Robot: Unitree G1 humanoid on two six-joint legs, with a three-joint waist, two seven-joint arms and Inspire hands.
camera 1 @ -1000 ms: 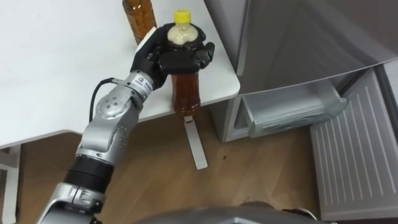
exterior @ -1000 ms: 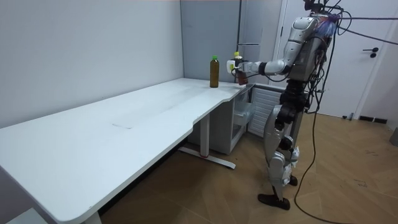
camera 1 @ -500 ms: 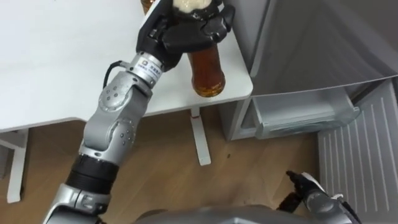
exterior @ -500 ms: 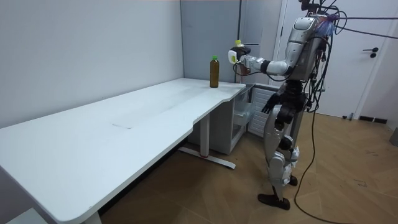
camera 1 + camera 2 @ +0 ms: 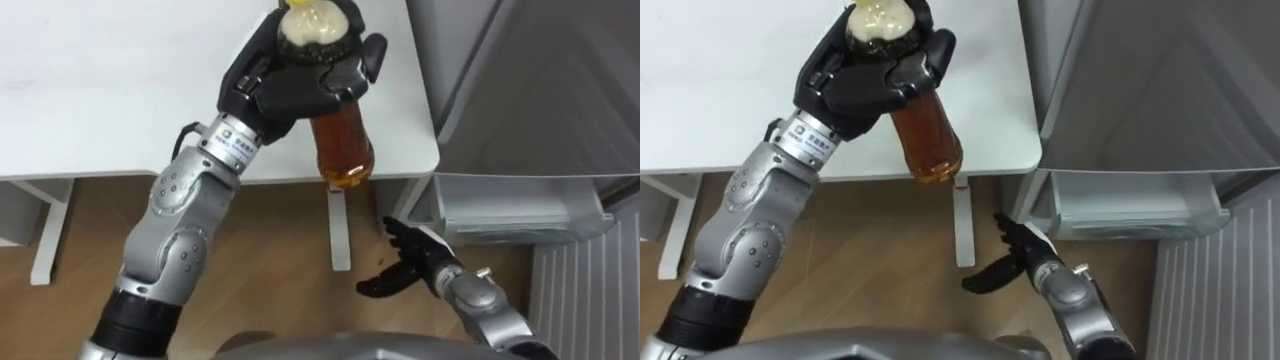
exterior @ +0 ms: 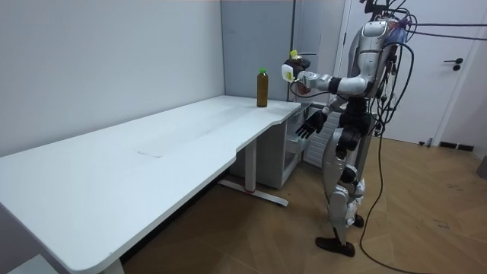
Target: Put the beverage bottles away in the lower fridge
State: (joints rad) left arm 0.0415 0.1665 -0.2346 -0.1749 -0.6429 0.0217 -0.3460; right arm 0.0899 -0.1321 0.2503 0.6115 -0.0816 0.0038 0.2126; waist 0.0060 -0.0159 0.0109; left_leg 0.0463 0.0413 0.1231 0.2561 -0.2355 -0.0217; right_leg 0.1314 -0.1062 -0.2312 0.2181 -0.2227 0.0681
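Hanging near-upright from left hand, fingers wrapped round its neck: tea bottle. Open fridge drawer to lower right; right hand nearer it, fingers spread, empty.

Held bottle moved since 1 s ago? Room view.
Yes, upward. The bottle in the left hand was about level with the second bottle standing on the table; its cap now sits clearly higher than that one's.

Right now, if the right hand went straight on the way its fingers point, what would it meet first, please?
The right hand would probably meet the table leg first, under the table, below the bottle in the left hand; depth is unclear.
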